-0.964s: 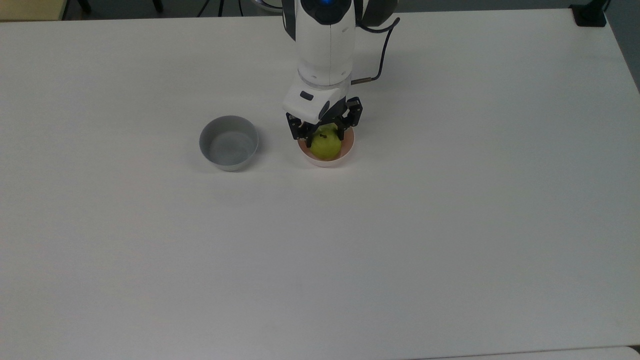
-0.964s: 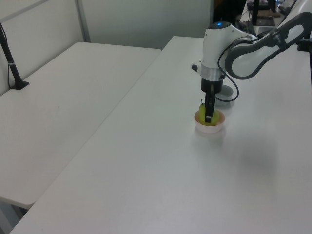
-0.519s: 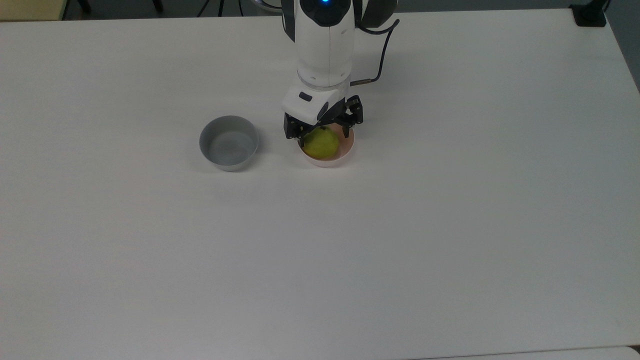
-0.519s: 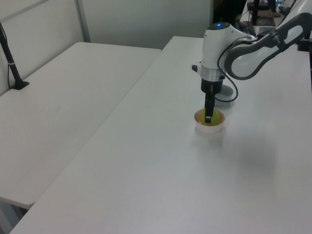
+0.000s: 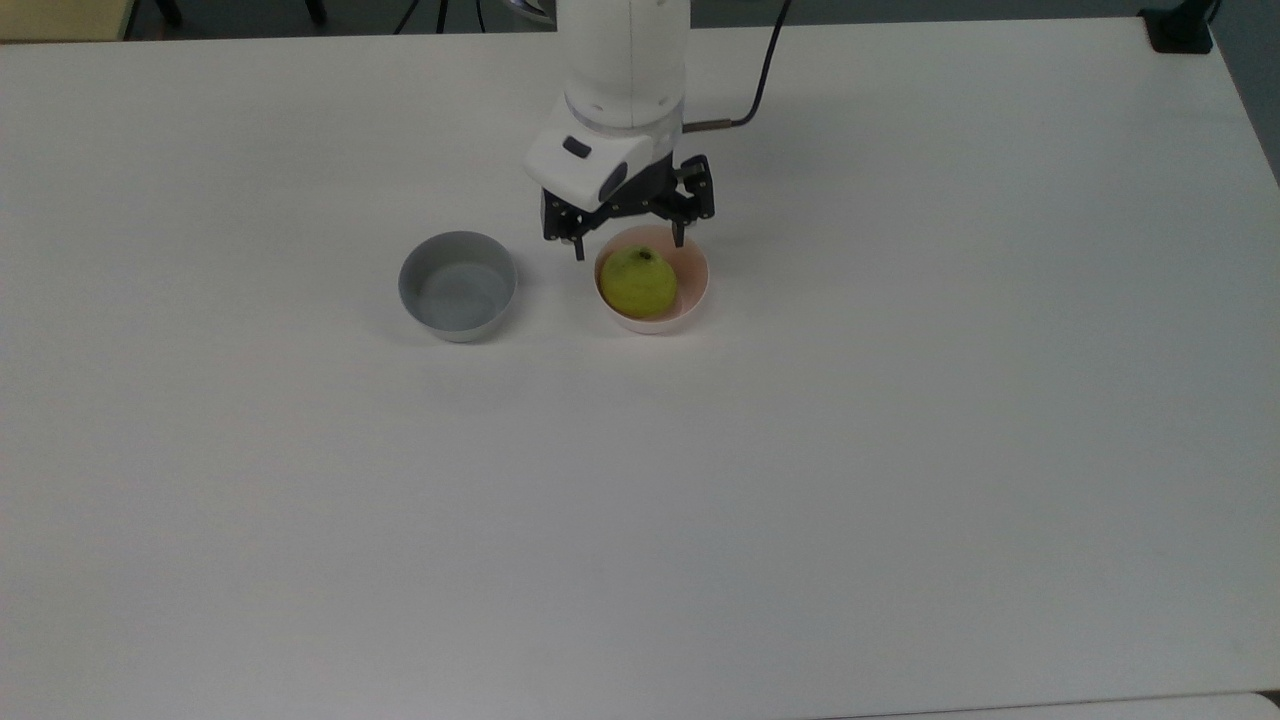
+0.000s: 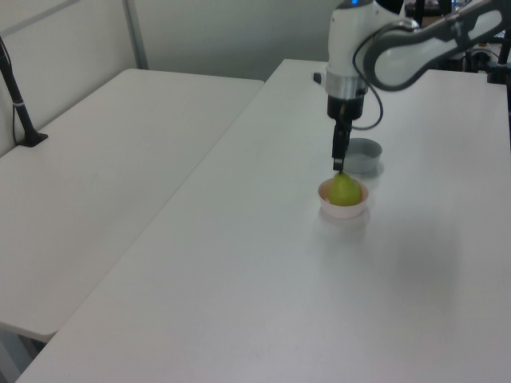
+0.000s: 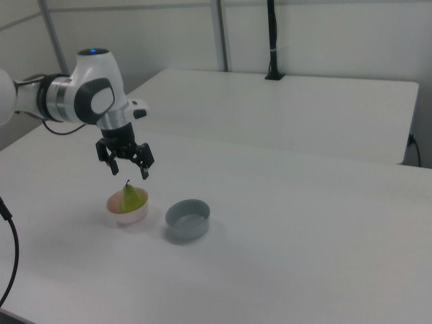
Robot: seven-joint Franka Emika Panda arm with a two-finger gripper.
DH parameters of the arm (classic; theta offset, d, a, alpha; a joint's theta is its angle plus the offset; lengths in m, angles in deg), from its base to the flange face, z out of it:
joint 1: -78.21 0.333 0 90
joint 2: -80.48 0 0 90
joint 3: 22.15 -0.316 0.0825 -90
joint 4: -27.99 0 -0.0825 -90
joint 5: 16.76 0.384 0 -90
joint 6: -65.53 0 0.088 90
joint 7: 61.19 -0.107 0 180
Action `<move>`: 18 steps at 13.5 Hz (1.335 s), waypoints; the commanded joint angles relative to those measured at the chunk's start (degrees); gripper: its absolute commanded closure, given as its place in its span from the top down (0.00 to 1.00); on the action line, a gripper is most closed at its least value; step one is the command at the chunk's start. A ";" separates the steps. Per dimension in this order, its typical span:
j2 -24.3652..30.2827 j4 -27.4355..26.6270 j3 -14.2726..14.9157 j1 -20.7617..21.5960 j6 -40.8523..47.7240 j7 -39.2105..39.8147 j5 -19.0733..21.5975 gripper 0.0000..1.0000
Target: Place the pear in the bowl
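The yellow-green pear rests inside the pale pink bowl, its dark stem pointing up. My gripper hangs open just above the bowl, fingers spread wider than the pear and touching nothing. In the top view its fingertips sit at the bowl's far rim.
A grey bowl of the same size stands beside the pink one, on the top view's left. A black cable trails from the wrist. A second table lies alongside, with a black post on it.
The fingers opened and let go of the pear, which now sits in the pink bowl. The gripper rose almost straight up.
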 commanded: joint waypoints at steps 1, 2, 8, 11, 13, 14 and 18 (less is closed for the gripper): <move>4.02 3.84 0.00 -2.30 9.45 -0.97 -1.13 1.00; 5.25 5.59 -0.09 -3.44 12.87 -1.06 -1.13 1.00; 8.94 13.70 -1.49 -11.88 26.79 -1.07 -0.86 1.00; 13.07 13.79 -1.32 -15.66 30.57 -0.45 -0.95 1.00; 14.22 13.52 -1.32 -17.69 30.57 3.39 -0.78 1.00; 14.31 13.61 -0.97 -17.69 30.31 5.25 -0.78 1.00; 13.61 13.35 -0.53 -17.43 23.56 8.87 -0.42 1.00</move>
